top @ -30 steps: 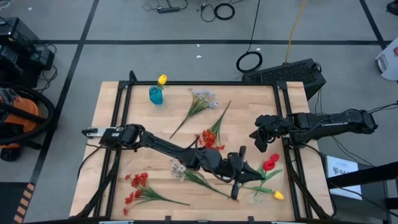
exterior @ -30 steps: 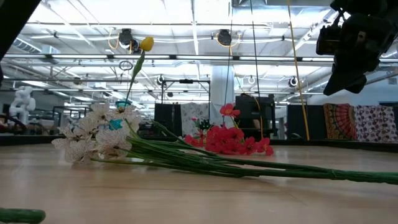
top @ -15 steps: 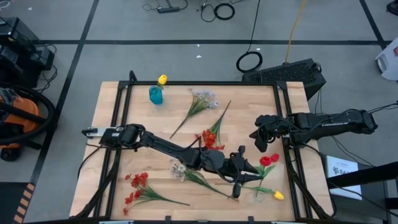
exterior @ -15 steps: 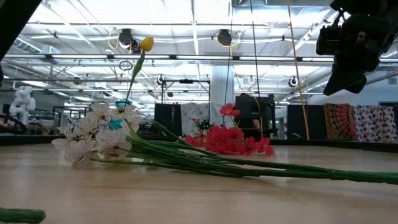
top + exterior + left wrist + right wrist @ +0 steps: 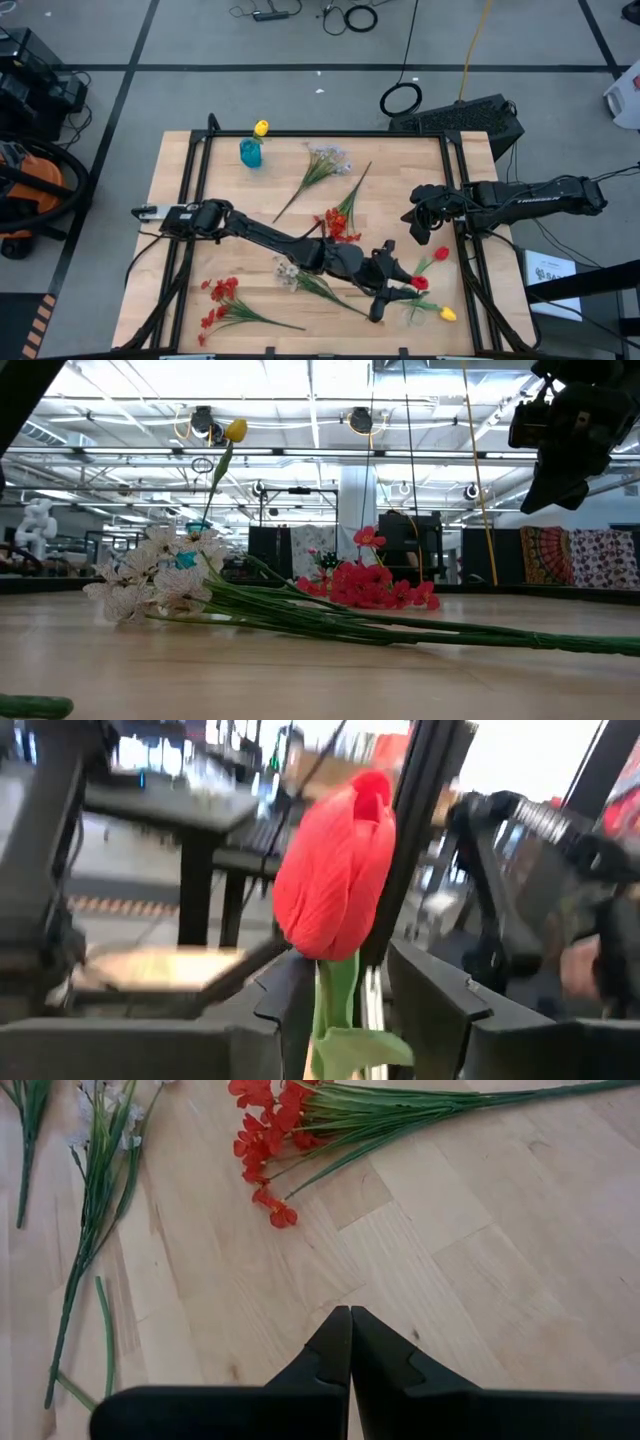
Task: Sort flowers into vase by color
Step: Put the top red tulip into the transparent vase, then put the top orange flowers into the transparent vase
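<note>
Left wrist view shows the left hand [image 5: 345, 1010] part open around the green stem of a red tulip [image 5: 333, 870], its bloom standing just above the fingers. Seen from overhead, this hand [image 5: 385, 290] sits over the bench [image 5: 400, 170], the teal vase [image 5: 250, 153] far off. Beside it, the right hand [image 5: 350, 1345] hovers with fingers pressed together, empty.
</note>
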Action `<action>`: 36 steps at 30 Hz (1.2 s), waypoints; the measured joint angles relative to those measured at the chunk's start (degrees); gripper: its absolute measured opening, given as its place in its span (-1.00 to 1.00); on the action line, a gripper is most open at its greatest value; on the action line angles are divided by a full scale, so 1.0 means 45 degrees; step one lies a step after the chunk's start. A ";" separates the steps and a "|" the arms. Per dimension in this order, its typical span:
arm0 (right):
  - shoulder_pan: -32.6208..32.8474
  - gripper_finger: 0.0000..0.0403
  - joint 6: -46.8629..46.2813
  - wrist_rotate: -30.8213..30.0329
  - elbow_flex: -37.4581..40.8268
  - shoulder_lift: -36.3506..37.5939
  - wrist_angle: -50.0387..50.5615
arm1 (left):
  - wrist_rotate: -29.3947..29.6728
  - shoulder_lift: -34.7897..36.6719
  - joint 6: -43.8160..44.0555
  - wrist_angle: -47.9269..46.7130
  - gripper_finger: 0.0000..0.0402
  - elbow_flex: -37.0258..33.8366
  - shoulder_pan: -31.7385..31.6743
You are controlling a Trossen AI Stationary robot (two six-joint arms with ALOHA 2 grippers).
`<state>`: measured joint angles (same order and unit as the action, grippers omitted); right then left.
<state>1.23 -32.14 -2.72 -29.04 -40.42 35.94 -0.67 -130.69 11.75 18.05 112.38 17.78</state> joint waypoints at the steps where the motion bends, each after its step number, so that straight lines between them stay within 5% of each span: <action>1: 0.0000 -1.00 0.0000 0.0005 0.0000 0.0005 0.0005 | -0.0010 0.0037 0.0004 -0.0473 -0.33 -0.0004 0.0000; 28: -0.0001 -1.00 -0.0024 -0.0053 0.0000 0.0005 -0.0230 | 0.0704 0.3309 0.1282 -1.1136 -0.34 -0.0025 -0.0398; 36: 0.0000 -1.00 -0.0039 -0.0049 0.0000 -0.0004 -0.0935 | 0.1453 0.4380 0.1466 -1.1456 -0.34 -0.2461 -0.0400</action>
<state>1.23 -32.32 -2.94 -29.04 -40.44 31.74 5.87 -110.98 18.35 -33.50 101.30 15.98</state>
